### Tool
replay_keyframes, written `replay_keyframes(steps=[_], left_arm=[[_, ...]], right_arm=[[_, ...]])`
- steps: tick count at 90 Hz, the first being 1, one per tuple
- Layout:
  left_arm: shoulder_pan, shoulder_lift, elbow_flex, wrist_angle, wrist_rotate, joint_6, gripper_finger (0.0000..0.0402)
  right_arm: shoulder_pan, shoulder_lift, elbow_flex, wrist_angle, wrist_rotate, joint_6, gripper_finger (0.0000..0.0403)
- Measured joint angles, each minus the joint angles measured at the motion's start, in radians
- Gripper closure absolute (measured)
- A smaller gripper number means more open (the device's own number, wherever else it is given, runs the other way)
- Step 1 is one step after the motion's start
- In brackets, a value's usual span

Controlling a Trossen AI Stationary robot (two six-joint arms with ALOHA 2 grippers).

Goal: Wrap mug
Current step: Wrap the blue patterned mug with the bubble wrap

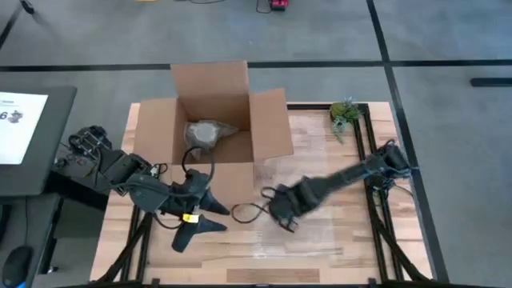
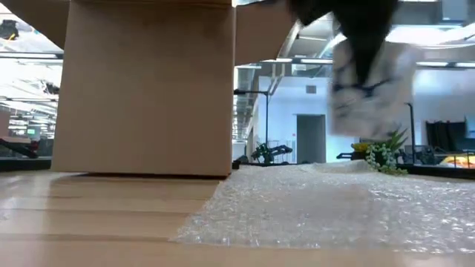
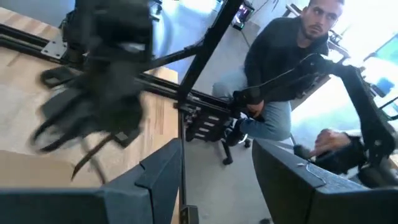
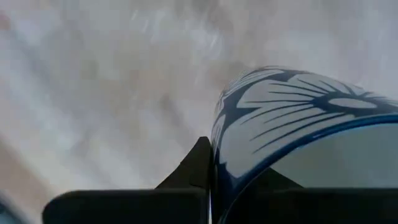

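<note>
Right gripper [image 1: 282,214] is grasping the white mug with blue floral pattern [image 4: 298,124] by its rim, above the clear bubble-wrap sheet [image 2: 334,208]. Left gripper [image 1: 210,214], jaws spread, is idling beside the brown cardboard box [image 1: 212,120].

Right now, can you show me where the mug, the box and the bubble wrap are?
mug [image 4: 292,118], right wrist view, its patterned side.
box [image 1: 268,124], high view, its right flap.
bubble wrap [image 2: 334,204], low view, middle of the sheet.

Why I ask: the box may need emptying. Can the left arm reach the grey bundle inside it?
Probably yes: the box is open-topped, the left tool sits open just beside it, nothing covers the bundle.
</note>
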Motion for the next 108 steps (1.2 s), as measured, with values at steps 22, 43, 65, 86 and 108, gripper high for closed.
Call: replay_keyframes(steps=[22, 43, 65, 86, 108], left_arm=[[0.000, 0.000, 0.000, 0.007, 0.000, -0.002, 0.0226], [0.000, 0.000, 0.000, 0.008, -0.001, -0.003, 0.0226], [0.000, 0.000, 0.000, 0.003, -0.001, 0.008, 0.0226], [0.000, 0.000, 0.000, -0.024, -0.001, 0.024, 0.0226], [0.002, 0.000, 0.000, -0.054, -0.027, 0.031, 0.0226]], right_arm=[[-0.041, 0.009, -0.108, 0.152, -0.018, -0.133, 0.0397], [0.005, 0.008, -0.172, 0.215, -0.098, -0.058, 0.0398], [0.160, 0.008, -0.171, 0.218, -0.176, 0.158, 0.0398], [0.211, 0.008, -0.080, 0.027, -0.179, 0.318, 0.0397], [0.200, 0.008, -0.098, 0.054, -0.179, 0.324, 0.0396]])
